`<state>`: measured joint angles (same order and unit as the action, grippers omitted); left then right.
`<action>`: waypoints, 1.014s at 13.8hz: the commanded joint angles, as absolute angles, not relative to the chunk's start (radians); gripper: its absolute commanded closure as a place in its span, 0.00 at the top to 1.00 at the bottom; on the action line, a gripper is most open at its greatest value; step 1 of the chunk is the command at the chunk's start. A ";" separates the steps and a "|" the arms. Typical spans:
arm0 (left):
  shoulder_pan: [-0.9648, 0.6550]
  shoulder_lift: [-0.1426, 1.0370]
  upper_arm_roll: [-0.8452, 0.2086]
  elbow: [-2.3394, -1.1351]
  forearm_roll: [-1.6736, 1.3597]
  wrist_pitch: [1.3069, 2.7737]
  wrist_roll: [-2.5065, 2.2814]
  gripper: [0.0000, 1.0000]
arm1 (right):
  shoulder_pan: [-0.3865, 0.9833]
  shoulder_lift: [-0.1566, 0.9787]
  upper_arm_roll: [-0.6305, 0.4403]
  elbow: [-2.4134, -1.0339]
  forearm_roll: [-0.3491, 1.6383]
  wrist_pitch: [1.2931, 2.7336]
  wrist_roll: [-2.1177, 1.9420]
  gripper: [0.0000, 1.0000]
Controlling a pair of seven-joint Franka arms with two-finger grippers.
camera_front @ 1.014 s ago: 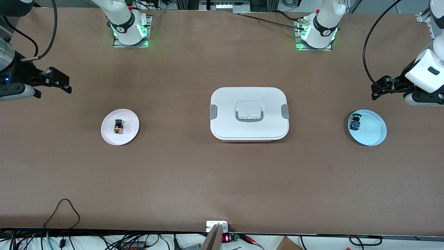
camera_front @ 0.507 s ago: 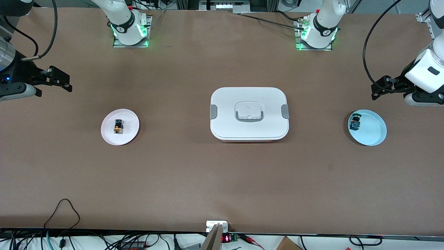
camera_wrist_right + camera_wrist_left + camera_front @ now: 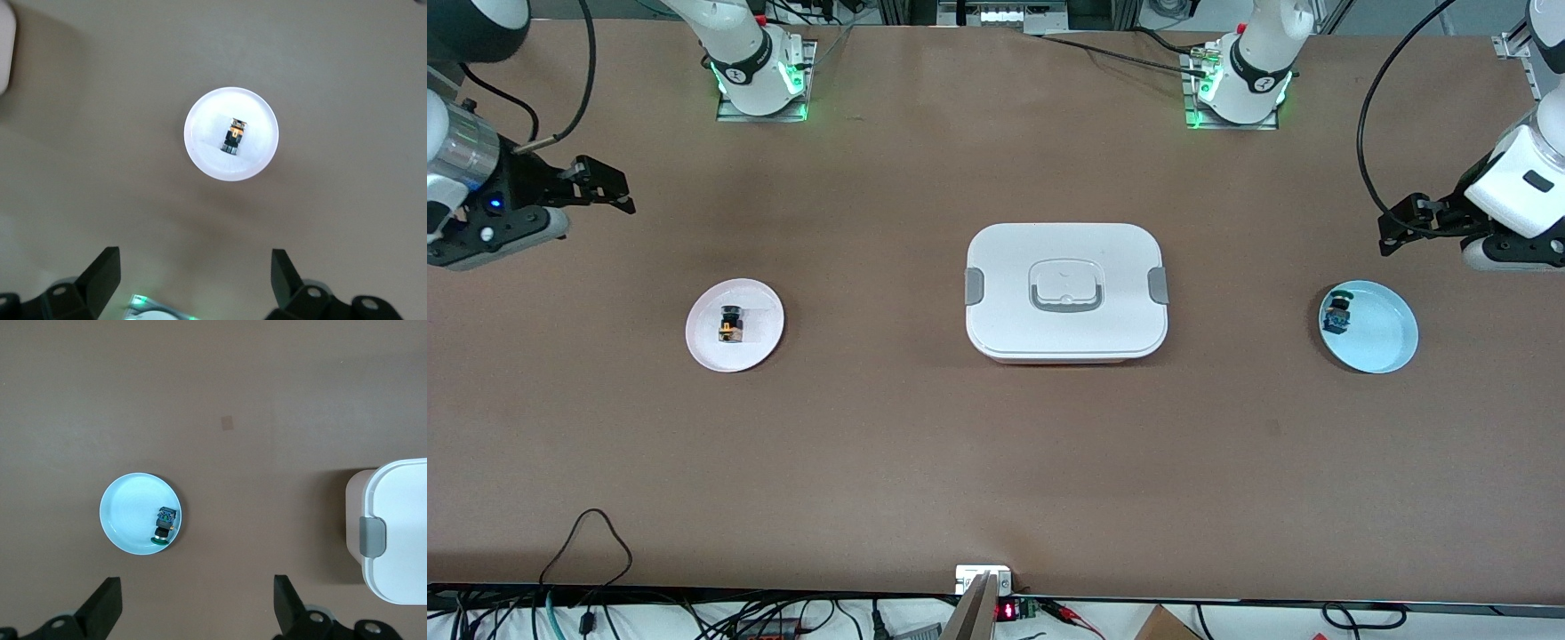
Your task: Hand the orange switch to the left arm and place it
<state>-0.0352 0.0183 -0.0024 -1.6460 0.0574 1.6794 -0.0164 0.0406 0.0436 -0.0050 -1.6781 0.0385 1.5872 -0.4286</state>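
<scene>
Sitting untouched on the pink plate [image 3: 703, 342], the orange switch [image 3: 731, 325] awaits pickup. Right pincer [image 3: 600, 185] and left pincer [image 3: 1405, 222] hover wide, empty; the box [image 3: 1065, 291] stands between. Everything remains.

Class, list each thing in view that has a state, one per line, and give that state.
box: lid on, side clips down
orange switch: lying on the pink plate, untouched
blue-green switch: lying in the blue plate
right end effector: open, empty
left end effector: open, empty
</scene>
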 commanded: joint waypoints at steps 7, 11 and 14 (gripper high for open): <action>-0.034 0.015 -0.005 -1.629 0.044 1.660 0.000 1.00 | 0.035 0.038 -0.008 -2.128 0.041 2.102 -1.179 1.00; -0.034 0.015 -0.005 -1.624 0.043 1.660 -0.005 1.00 | 0.035 0.133 -0.008 -2.295 0.041 2.408 -1.438 1.00; -0.034 0.015 -0.005 -1.623 0.044 1.660 -0.005 1.00 | 0.035 0.204 -0.008 -2.293 0.043 2.489 -1.554 1.00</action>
<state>-0.0355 0.0182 -0.0027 -1.6422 0.0574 1.6786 -0.0164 0.0403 0.1774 -0.0095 -2.2995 0.0378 2.4491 -1.4656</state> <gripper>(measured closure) 0.000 0.000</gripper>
